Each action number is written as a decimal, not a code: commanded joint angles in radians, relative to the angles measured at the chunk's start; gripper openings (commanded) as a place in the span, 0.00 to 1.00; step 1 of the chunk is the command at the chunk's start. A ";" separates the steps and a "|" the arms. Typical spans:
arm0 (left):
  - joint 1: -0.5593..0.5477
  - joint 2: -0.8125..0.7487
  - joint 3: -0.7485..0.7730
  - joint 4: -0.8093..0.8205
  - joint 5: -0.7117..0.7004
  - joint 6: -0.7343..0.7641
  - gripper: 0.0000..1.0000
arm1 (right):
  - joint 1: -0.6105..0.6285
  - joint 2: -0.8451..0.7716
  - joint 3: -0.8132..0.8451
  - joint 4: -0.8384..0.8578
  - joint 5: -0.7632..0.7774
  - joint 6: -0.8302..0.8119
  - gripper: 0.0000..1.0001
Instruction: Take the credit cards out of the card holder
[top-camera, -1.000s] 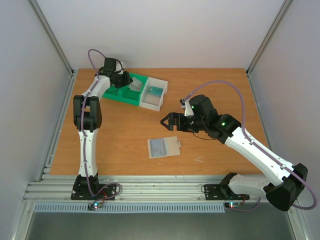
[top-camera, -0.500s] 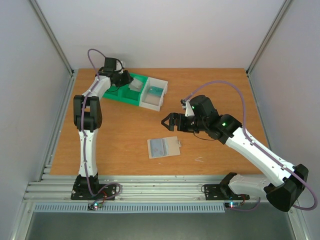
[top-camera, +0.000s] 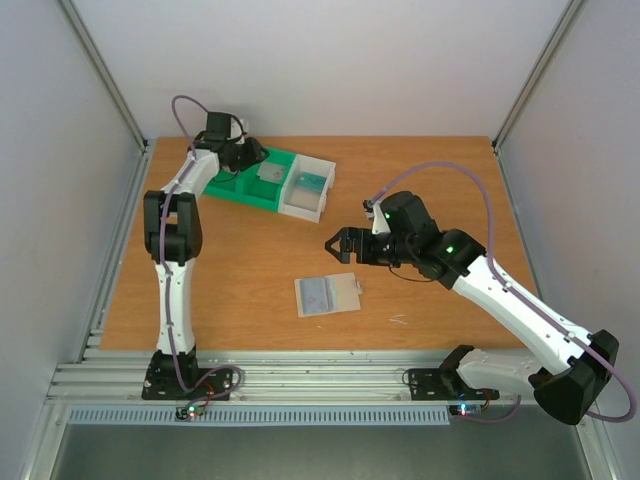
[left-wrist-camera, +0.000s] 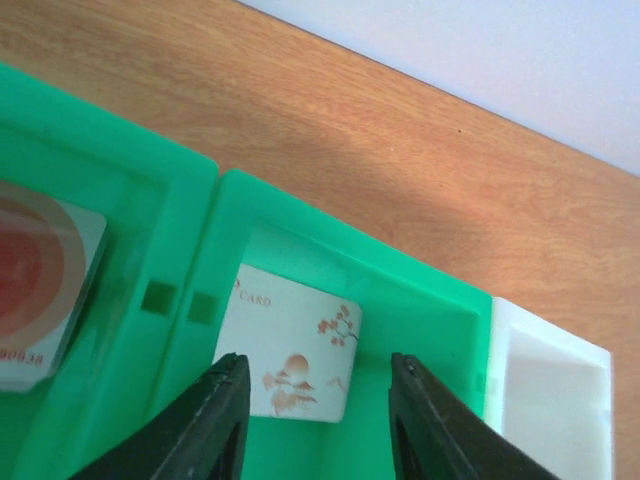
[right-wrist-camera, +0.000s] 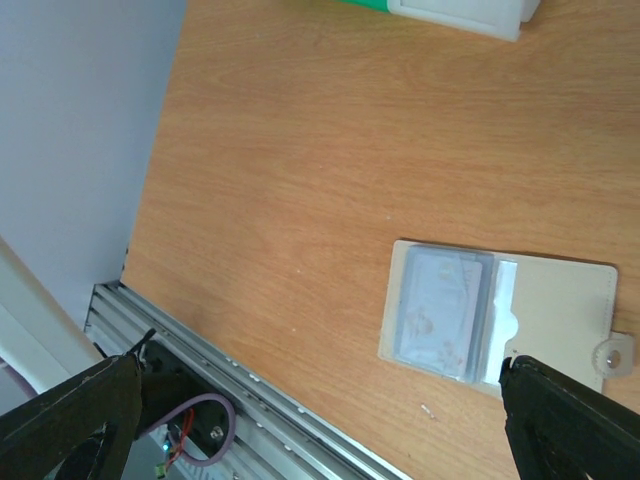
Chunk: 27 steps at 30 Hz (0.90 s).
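While the left claw (left-wrist-camera: 318, 378) hangs released over the green tray (left-wrist-camera: 190, 240) at the far left, a white card with red marks (left-wrist-camera: 295, 355) lies in the compartment beneath it, a red-ringed card (left-wrist-camera: 40, 290) in the next one. The right claw (top-camera: 337, 243), also spread wide, hovers right of centre. Nearer, the card holder (top-camera: 328, 294) lies open on the surface (top-camera: 240, 270), a pale card (right-wrist-camera: 440, 310) in its left panel.

The left hand (left-wrist-camera: 318, 372) and right hand (top-camera: 338, 243) hover, jaws apart.
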 joint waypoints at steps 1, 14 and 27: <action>0.007 -0.124 -0.048 -0.044 0.016 -0.024 0.44 | 0.005 -0.052 0.010 -0.050 0.055 -0.068 0.98; -0.008 -0.455 -0.332 -0.216 0.098 -0.065 0.67 | 0.005 -0.052 -0.033 -0.138 0.151 -0.165 0.98; -0.169 -0.800 -0.761 -0.174 0.099 -0.050 0.62 | 0.005 -0.017 -0.193 0.032 0.036 -0.122 0.60</action>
